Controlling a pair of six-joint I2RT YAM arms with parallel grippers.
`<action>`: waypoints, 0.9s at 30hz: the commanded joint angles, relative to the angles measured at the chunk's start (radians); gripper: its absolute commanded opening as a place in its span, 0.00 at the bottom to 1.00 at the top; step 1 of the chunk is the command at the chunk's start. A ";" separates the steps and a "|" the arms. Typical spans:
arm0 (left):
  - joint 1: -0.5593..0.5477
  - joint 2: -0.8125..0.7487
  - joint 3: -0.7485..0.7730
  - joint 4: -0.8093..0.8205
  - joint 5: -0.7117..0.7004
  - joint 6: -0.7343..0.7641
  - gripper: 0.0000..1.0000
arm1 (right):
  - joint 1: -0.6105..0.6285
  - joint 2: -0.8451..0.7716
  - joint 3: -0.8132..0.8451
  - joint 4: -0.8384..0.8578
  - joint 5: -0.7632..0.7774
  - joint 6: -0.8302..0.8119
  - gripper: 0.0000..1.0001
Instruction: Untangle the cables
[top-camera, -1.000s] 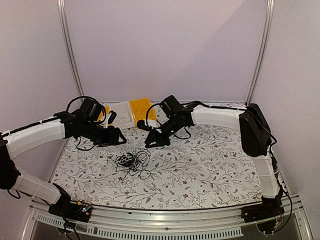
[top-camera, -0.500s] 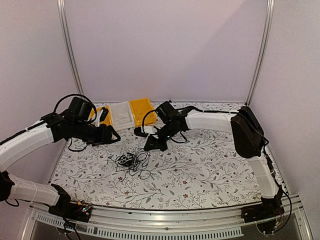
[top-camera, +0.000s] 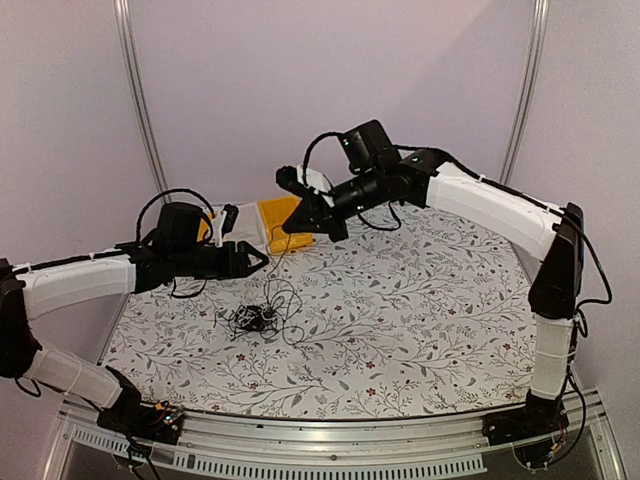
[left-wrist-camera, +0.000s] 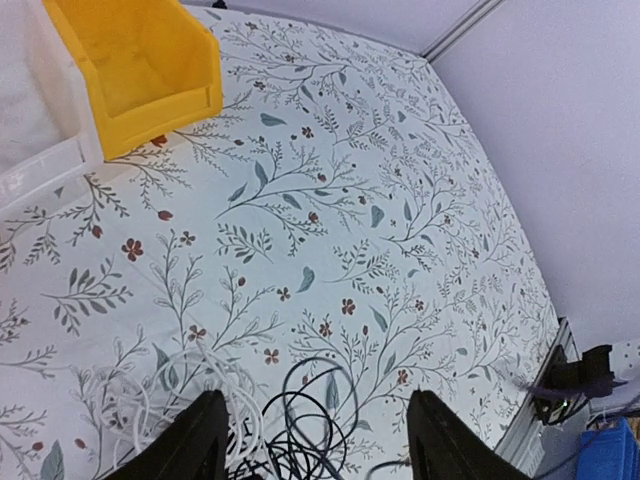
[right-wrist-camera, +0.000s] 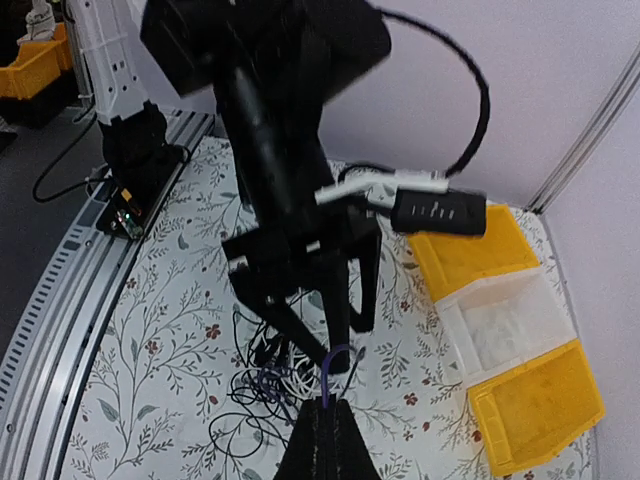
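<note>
The untangling is judged barely begun: the cables (top-camera: 262, 318) are seen knotted in one heap on the near-left part of the desk, and all the separating is left to do. The space is enclosed by pale lilac walls (top-camera: 330, 90), with metal posts (top-camera: 140, 100) at the far corners. The desk (top-camera: 430, 310) is covered by a floral-printed sheet. Two yellow bins (top-camera: 282, 215) and a white bin (top-camera: 243, 230) are set at its far left. The left claw (left-wrist-camera: 320, 450) is held released just above the heap. The right claw (right-wrist-camera: 325, 420) is clenched on a dark cable (right-wrist-camera: 337, 362), raised above the heap.
</note>
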 joint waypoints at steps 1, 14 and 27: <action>-0.057 0.195 0.022 0.274 0.045 -0.018 0.63 | 0.000 -0.095 0.118 0.045 -0.038 0.107 0.00; -0.126 0.516 0.017 0.291 0.039 0.014 0.58 | 0.001 -0.198 0.365 0.339 0.144 0.211 0.00; -0.139 0.177 0.144 0.185 -0.117 0.000 0.67 | -0.018 -0.360 0.044 0.329 0.238 0.153 0.00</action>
